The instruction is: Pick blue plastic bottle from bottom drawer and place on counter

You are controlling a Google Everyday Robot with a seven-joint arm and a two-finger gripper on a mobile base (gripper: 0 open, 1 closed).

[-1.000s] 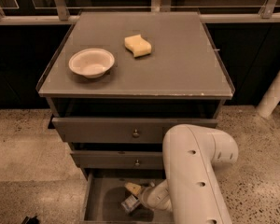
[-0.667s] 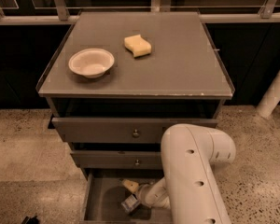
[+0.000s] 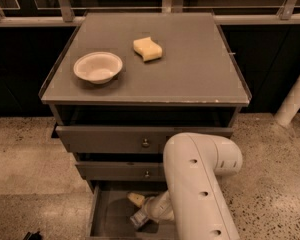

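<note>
The bottom drawer [image 3: 102,216] is pulled open at the foot of the grey cabinet. My white arm reaches down into it from the right. My gripper [image 3: 138,209] is inside the drawer, near its middle. The blue plastic bottle [image 3: 139,219] lies on the drawer floor right at the gripper, and only a small part with a bluish label shows. Whether the gripper touches it I cannot tell. The counter [image 3: 190,69] is the flat grey cabinet top above.
A white bowl [image 3: 97,67] stands on the counter's left side, and a yellow sponge [image 3: 147,48] lies near its back middle. The two upper drawers [image 3: 115,139] stand slightly open. A white post [image 3: 294,99] stands on the speckled floor at the right.
My arm's upper link has shifted a little to the left. The gripper stays inside the bottom drawer at the bottle, almost unmoved.
</note>
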